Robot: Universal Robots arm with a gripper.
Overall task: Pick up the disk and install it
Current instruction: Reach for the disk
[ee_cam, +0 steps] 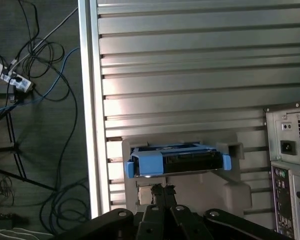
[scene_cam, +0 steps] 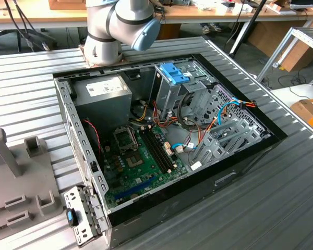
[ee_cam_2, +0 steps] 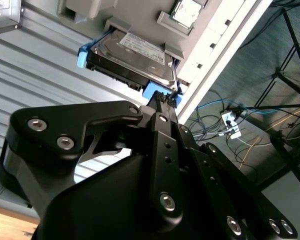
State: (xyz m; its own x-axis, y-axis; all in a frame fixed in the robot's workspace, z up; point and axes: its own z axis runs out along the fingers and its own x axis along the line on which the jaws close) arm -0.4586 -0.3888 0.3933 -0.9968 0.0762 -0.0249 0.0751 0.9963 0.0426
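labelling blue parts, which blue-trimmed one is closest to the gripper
The disk, black with blue rails, resting in the grey holder just ahead of the gripper. The blue latch sits inside the computer case and the blue clip beside it.

Glossy metal-topped disk point(ee_cam_2: 132, 57) (blue plastic rails point(ee_cam_2: 83, 56)); matt black pincer point(ee_cam_2: 165, 99).

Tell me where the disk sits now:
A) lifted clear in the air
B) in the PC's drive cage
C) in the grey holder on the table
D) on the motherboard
C: in the first wrist view the disk rests in the grey holder, with the gripper close beside it.
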